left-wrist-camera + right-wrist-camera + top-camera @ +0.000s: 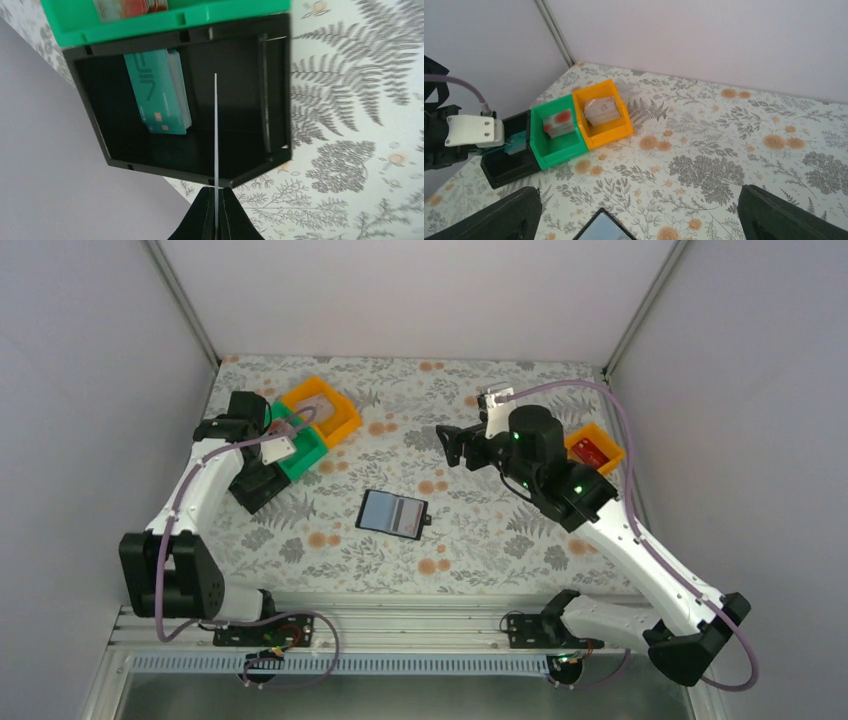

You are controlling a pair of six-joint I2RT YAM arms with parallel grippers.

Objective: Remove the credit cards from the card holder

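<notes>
Black flat folding card holder (392, 512) is lying open on the floral-patterned desk (470, 540), pretty much in the middle between the two arms, glossy bluish inside facing up and its little black tab (427, 521) sticking out on the right edge. Nothing is touching it.

Left hand (216, 192) is pinched shut on a thin pale card (216, 130). The wrist cam only sees it edge-on, so it's just a skinny line and I can't tell what's printed on it. It hangs over the black open plastic tray (240, 100) at the left side of the desk; can't tell if the card touches the tray floor. A small stack of teal cards (160, 92) is already lying in that tray.

Right beside the black tray sits a green plastic tray (165, 22) with pale cards with a red blotch (556, 125), and next to that an orange plastic tray (611, 135) with more pale cards (601, 110).

Right hand (455, 447) is wide open and holding nothing, up above the desk behind the holder, pointing left towards the trays. Behind it, over on the right side, is a second orange tray (612, 456) with a red card (592, 450) in it
</notes>
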